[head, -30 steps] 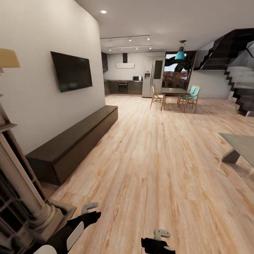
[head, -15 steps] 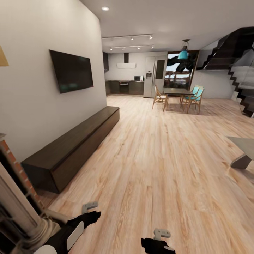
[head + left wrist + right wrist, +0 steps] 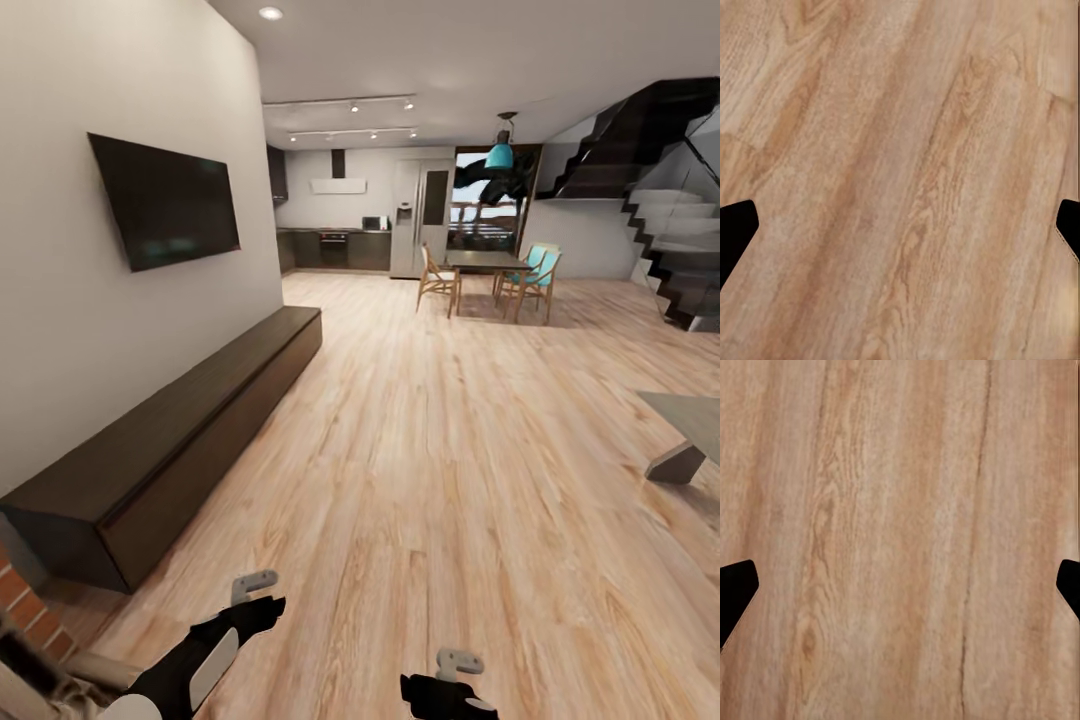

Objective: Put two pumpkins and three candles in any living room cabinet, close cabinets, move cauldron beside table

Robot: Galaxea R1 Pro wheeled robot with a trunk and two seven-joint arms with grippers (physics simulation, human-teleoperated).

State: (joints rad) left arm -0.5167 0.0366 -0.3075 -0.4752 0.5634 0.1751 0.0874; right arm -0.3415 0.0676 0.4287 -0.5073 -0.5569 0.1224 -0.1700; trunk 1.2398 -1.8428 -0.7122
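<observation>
The cabinet (image 3: 170, 440) is a long, low dark-brown unit along the left wall, with all its fronts shut. A grey corner of the table (image 3: 690, 425) shows at the right edge, on a slanted slab leg. The pumpkins, the candles and the cauldron are out of view. My left gripper (image 3: 255, 600) hangs low over the wood floor near the cabinet's near end. My right gripper (image 3: 455, 680) hangs at the bottom of the head view. In the wrist views the left gripper (image 3: 900, 229) and the right gripper (image 3: 900, 589) stand open, with bare floor between their fingertips.
A brick fireplace corner (image 3: 20, 605) sits at the lower left, just before the cabinet's near end. A TV (image 3: 165, 200) hangs above the cabinet. A dining table with chairs (image 3: 490, 270) and a kitchen lie far ahead, and stairs (image 3: 680, 250) rise at the right. Wide wood floor (image 3: 430, 480) runs between.
The whole head view has shifted: the fireplace and lamp slid out at the left, and the cabinet's near end now sits further left and lower. Both arms keep their pose.
</observation>
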